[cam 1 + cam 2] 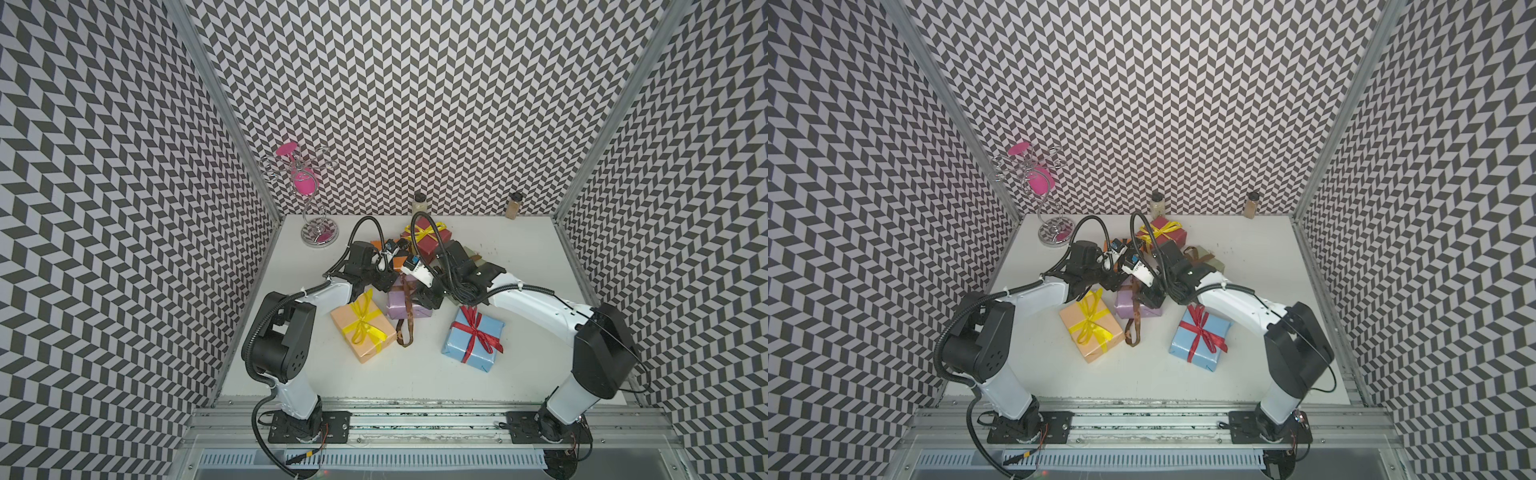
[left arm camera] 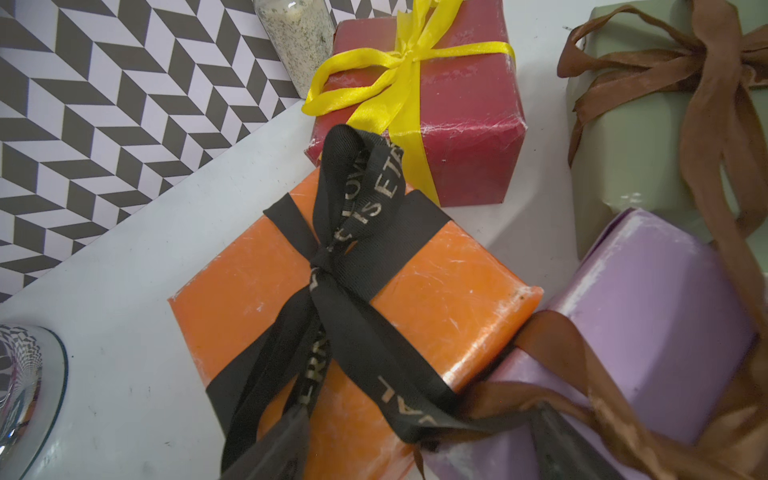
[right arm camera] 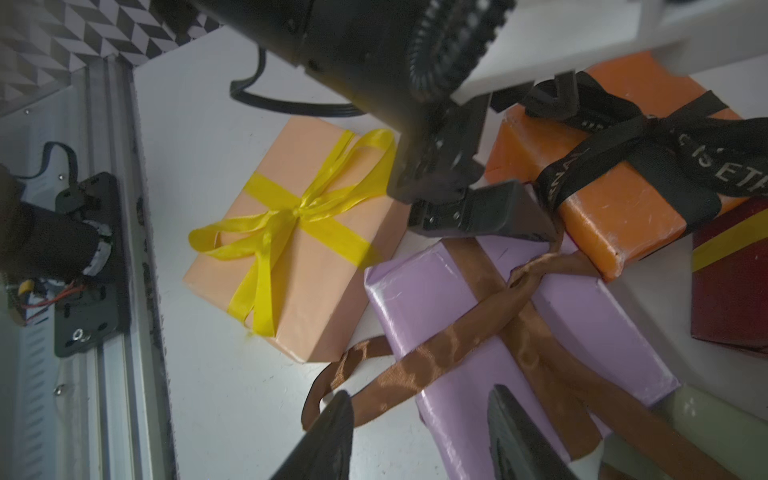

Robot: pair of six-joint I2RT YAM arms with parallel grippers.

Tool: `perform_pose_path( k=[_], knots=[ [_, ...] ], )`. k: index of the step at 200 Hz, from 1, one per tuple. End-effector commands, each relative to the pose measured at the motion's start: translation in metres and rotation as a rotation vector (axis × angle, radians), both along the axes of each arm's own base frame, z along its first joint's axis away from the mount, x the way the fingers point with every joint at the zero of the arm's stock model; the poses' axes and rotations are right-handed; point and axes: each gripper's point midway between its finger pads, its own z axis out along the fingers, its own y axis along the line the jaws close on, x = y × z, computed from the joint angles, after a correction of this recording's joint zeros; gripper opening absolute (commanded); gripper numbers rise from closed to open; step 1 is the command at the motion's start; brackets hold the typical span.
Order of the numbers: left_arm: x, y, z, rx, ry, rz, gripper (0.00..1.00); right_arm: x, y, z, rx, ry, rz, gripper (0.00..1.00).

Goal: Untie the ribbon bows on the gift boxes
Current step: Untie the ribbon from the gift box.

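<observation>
Brown ribbon (image 3: 440, 353) trailed off the lilac box (image 3: 582, 332) onto the bench (image 1: 415, 374), near the right pincer (image 3: 422, 392), half open and empty; the left pincer (image 2: 422, 411), gaping, straddled the orange box's (image 2: 436, 299) black bow (image 2: 332, 257) tails.

An orange box (image 2: 449, 303) with black lettered ribbon (image 2: 332, 270), lilac box (image 2: 652, 299) with brown ribbon (image 3: 436, 353), black-and-white chevron walls (image 1: 415, 104).

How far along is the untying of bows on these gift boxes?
Looks done: the brown ribbon on the lilac paper-wrapped box lies loose, just a twist. In hand: the open left gripper straddles the tails of the black lettered ribbon on the orange box; the right gripper is half open and closing. Left: tied bows on the peach box, light blue box, sage green box, dark red box.
</observation>
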Motion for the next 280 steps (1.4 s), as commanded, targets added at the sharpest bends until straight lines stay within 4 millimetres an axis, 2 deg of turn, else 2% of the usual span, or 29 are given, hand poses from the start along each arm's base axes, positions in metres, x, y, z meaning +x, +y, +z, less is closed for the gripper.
perform_pose_path(
  k=[1,22,69,103,175,197,227,240,280],
  knots=[
    [-0.018,0.006,-0.022,0.044,0.08,-0.022,0.84,0.017,0.015,-0.005,0.048,0.04,-0.054,0.52],
    [-0.018,0.005,-0.023,0.044,0.08,-0.023,0.84,0.018,0.019,-0.012,0.047,0.077,-0.059,0.5],
    [-0.02,0.005,-0.021,0.035,0.078,-0.03,0.84,0.022,0.01,-0.021,0.027,0.08,-0.124,0.46],
    [-0.023,0.004,-0.022,0.029,0.082,-0.039,0.84,0.025,0.008,-0.037,0.002,0.096,-0.157,0.43],
    [-0.029,0.004,-0.019,0.016,0.084,-0.051,0.88,0.03,0.014,-0.056,-0.004,0.135,-0.164,0.39],
    [-0.03,0.006,-0.021,0.019,0.087,-0.049,0.88,0.029,0.014,-0.06,-0.011,0.14,-0.164,0.32],
    [-0.03,0.006,-0.021,0.02,0.086,-0.047,0.88,0.025,0.009,-0.052,-0.013,0.121,-0.158,0.09],
    [-0.03,0.006,-0.022,0.023,0.087,-0.047,0.88,0.023,0.005,-0.044,-0.011,0.1,-0.155,0.02],
    [-0.025,0.011,-0.022,0.036,0.08,-0.025,0.88,-0.006,-0.003,-0.017,0.004,0.082,-0.038,0.0]
  ],
)
